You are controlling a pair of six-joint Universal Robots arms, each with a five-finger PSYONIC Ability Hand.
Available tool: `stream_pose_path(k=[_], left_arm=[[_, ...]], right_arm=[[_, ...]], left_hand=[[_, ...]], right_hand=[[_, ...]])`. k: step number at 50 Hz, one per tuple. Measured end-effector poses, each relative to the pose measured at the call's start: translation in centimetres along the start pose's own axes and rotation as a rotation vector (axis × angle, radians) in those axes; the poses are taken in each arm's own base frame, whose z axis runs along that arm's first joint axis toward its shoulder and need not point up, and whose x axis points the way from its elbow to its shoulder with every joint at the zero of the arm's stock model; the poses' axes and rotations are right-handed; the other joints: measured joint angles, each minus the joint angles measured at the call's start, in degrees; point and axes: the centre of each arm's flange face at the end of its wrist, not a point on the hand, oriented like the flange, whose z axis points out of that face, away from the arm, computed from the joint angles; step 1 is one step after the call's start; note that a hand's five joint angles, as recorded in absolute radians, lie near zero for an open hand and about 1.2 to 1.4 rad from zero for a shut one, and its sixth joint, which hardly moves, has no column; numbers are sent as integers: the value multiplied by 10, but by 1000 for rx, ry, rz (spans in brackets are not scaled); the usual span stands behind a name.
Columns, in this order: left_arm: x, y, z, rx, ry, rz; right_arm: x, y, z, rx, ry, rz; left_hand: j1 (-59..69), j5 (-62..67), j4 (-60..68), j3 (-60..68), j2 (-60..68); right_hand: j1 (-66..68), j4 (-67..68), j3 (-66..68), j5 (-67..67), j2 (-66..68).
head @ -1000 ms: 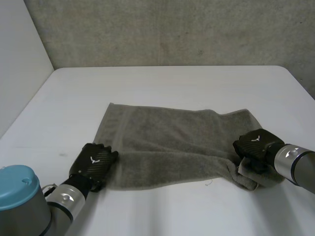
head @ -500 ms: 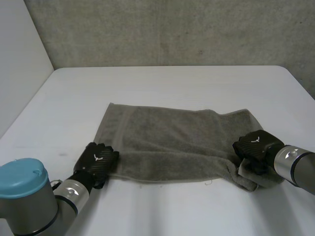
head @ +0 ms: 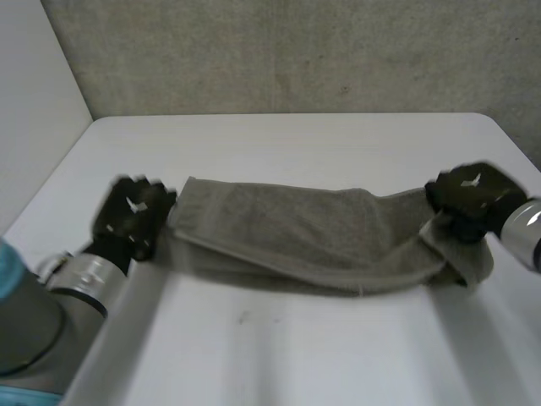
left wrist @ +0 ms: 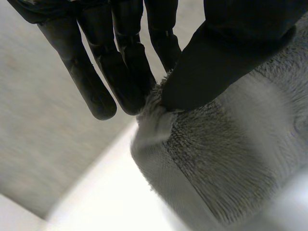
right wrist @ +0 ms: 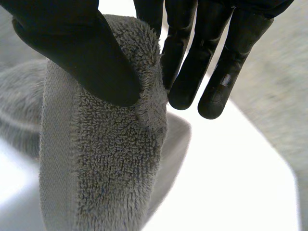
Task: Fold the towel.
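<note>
- I see the grey towel (head: 313, 233) stretched crosswise over the middle of the white table (head: 279, 144). Its near edge is lifted off the surface and sags in a shallow curve between the two ends.
- The towel's far part lies on the table, and the raised part hangs in front of it as a long band.
- My left robot hand (head: 131, 216) is at the towel's left end, up off the table. In its wrist view the thumb presses a corner of the cloth against the fingers (left wrist: 120, 62), so it holds the towel in a pinch.
- My right robot hand (head: 469, 194) is at the right end, also raised. In its wrist view the thumb clamps the hemmed corner against the fingers (right wrist: 192, 62), and the cloth hangs down below the palm.
- The two hands are well apart, with the towel spanning the gap between them.
</note>
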Motion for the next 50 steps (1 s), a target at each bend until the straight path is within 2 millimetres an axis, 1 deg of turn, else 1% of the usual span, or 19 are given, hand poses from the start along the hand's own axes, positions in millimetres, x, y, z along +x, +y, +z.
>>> stream_pose_path(k=[1,2,5,11,14,17,24,26,32,35,36,39,40,42,43,44,45,48,50], left_arm=[[0,0,0,0,0,0],[-26,-29,-6,90,-84,12],[-43,-52,-16,150,-138,20],[-55,-71,-39,154,-136,22],[-54,-67,-46,102,-100,11],[-48,-49,-49,-16,-38,-12],[-37,-16,-38,-167,38,-17],[-33,-1,-20,-205,66,5],[-35,-3,19,-128,53,46],[-53,-38,64,45,-37,60],[-53,-38,64,45,-37,60],[-81,-88,95,225,-166,28],[-81,-88,95,225,-166,28],[-99,-122,107,337,-244,-7],[-117,-152,110,429,-311,-44],[-117,-152,110,429,-311,-44],[-132,-176,110,504,-364,-80],[-155,-211,102,615,-433,-145],[-161,-219,99,639,-448,-169]], right_arm=[[0,0,0,0,0,0],[17,-20,-13,66,56,29],[28,-35,-27,94,65,50],[32,-42,-51,23,-4,43],[28,-37,-61,-54,-73,-2],[18,-27,-67,-143,-170,-85],[9,-11,-55,-206,-256,-127],[6,-3,-38,-209,-272,-142],[8,-8,-5,-138,-184,-200],[26,-38,26,2,16,-271],[26,-38,26,2,16,-271],[56,-85,42,193,261,-309],[56,-85,42,193,261,-309],[76,-115,42,325,398,-312],[91,-141,38,448,502,-305],[91,-141,38,448,502,-305],[99,-157,33,535,561,-300],[110,-180,22,686,619,-295],[110,-183,20,725,605,-300]], left_hand=[[0,0,0,0,0],[2,1,0,0,0],[3,3,0,1,0],[4,3,0,1,0],[4,3,0,1,1],[4,3,0,1,1],[4,3,0,1,1],[4,3,1,1,1],[4,3,1,1,1],[5,3,1,1,1],[5,3,1,1,1],[5,3,1,1,1],[5,3,1,1,1],[5,3,1,1,1],[5,3,1,1,1],[5,3,1,1,1],[5,3,1,1,1],[5,5,1,1,1],[5,5,1,1,1]], right_hand=[[0,0,0,0,0],[0,0,0,0,0],[0,0,0,0,0],[0,0,0,0,0],[0,1,0,0,0],[0,2,0,0,0],[-27,-33,-35,-32,-34],[-5,2,-3,-3,5],[-5,3,-2,-2,5],[-5,3,-2,-1,5],[-5,3,-2,-1,5],[-5,3,-2,-1,5],[-5,3,-2,-1,5],[-5,3,-2,-1,5],[-5,3,-2,-1,5],[-5,3,-2,-1,5],[-5,3,-2,-1,5],[-5,3,-2,0,5],[-5,3,-2,1,5]])
